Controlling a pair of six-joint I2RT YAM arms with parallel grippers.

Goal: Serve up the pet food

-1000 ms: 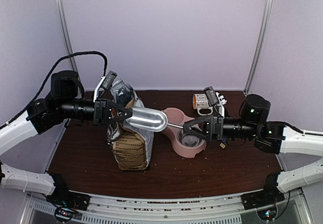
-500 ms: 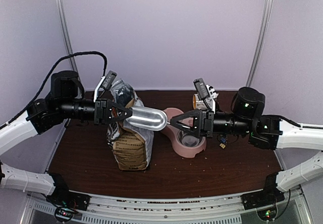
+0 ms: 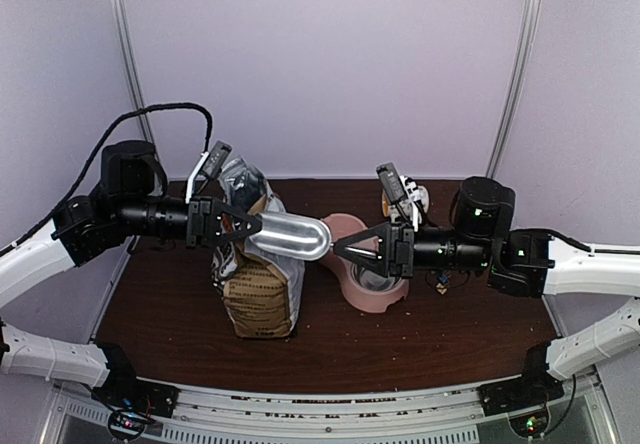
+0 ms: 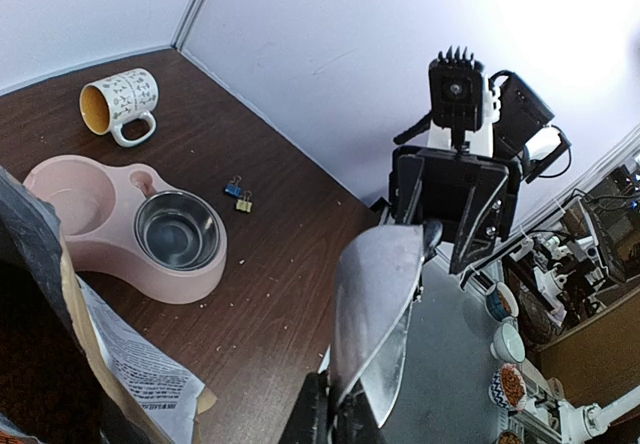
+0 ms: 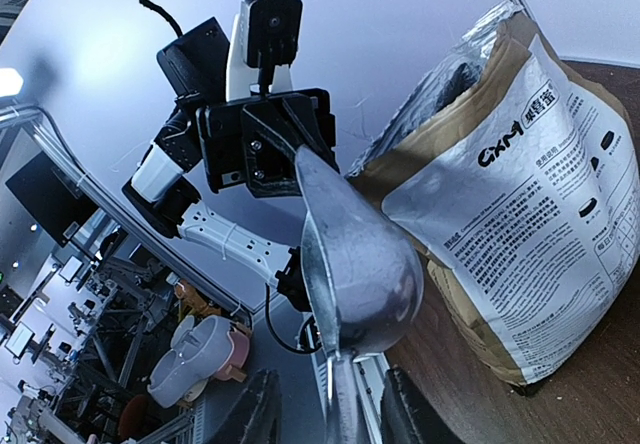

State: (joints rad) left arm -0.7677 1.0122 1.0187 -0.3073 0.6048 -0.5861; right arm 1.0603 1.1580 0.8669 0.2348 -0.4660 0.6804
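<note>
My left gripper [image 3: 250,227] is shut on the front lip of a shiny metal scoop [image 3: 290,236], held level above the open kraft bag [image 3: 258,274]. The scoop's thin handle points right, into my right gripper [image 3: 340,249]. In the right wrist view the handle runs between the two fingers [image 5: 255,414], with a gap on each side, so that gripper [image 5: 330,414] is still open. The left wrist view shows the scoop [image 4: 385,304] edge-on in the gripper [image 4: 345,414]. The pet food is hidden; only stray crumbs lie on the table.
A pink double bowl [image 3: 375,304] with a steel insert [image 4: 178,229] sits right of the bag, under my right gripper. A patterned mug [image 3: 398,200] stands at the back right, with binder clips [image 4: 238,194] nearby. Purple walls close in the table.
My right arm has slid left from over the bowl to the scoop's handle, and its jaws have narrowed around it. The left arm and scoop have stayed still.
</note>
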